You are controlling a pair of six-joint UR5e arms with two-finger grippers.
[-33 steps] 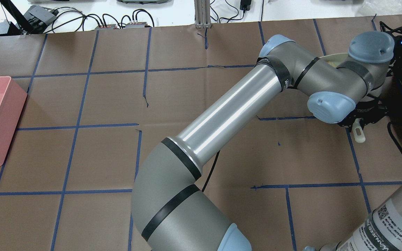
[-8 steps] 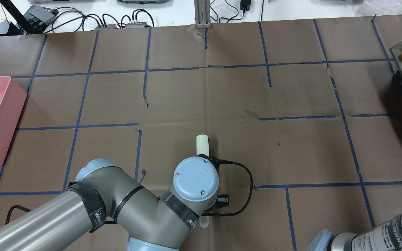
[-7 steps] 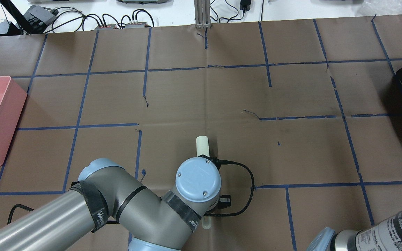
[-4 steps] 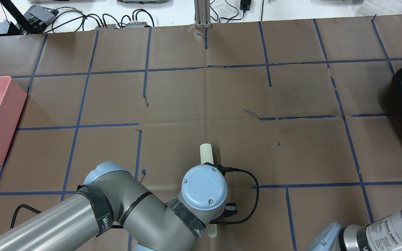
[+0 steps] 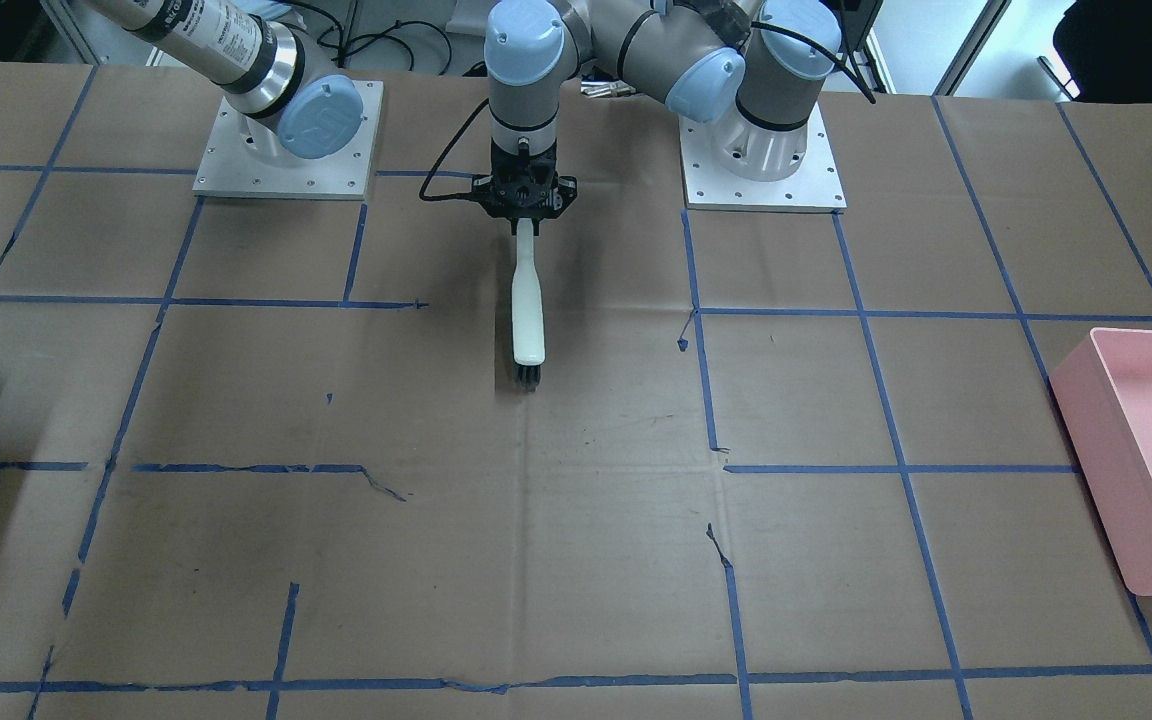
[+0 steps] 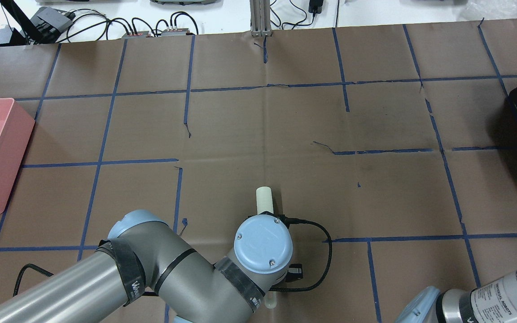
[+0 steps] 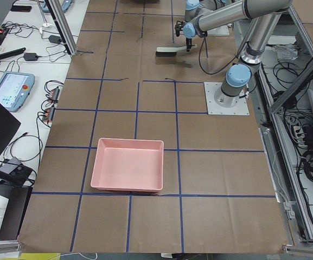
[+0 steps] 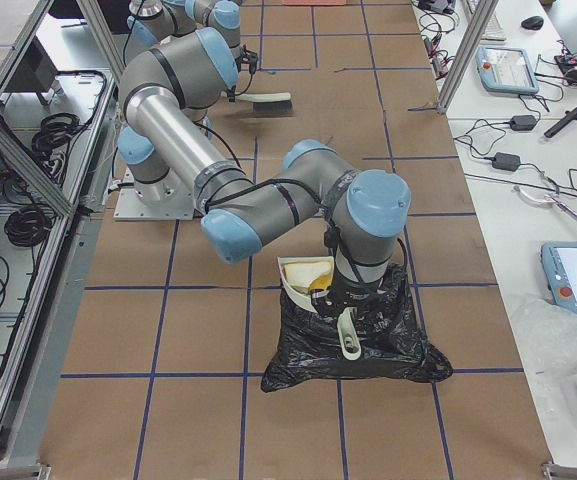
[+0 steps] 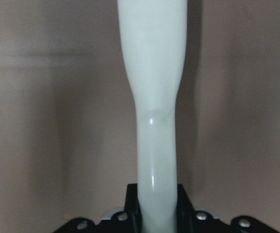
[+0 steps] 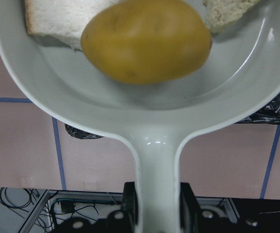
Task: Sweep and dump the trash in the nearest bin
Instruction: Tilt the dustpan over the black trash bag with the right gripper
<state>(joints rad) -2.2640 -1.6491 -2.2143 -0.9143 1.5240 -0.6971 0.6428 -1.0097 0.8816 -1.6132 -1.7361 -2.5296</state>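
The left tool (image 5: 525, 222) is clamped narrow on the thin end of the brush (image 5: 527, 310). The brush's white handle runs out from the robot toward the middle of the table (image 5: 556, 560), with black bristles at the far end. I cannot tell whether the bristles touch the surface. Bare brown paper crossed by blue tape lines lies open on every side of the brush. The pink bin (image 5: 1136, 480) sits well apart from it, at the table's end on the robot's left, close to that edge.

The right tool (image 10: 156, 196) is closed on the handle of the white dustpan (image 10: 159, 121). The potato (image 10: 147, 41) lies in the middle of the pan, with a piece of bread (image 10: 52, 22) just beside it on one side and a second piece of bread (image 10: 227, 12) on the other. The pan hangs over the black trash bag (image 8: 388, 345), which stands at the table's end on the robot's right. In the wrist view the bag's crumpled rim shows under the pan's edge. A strip of bare paper separates the bag from the table's edges.
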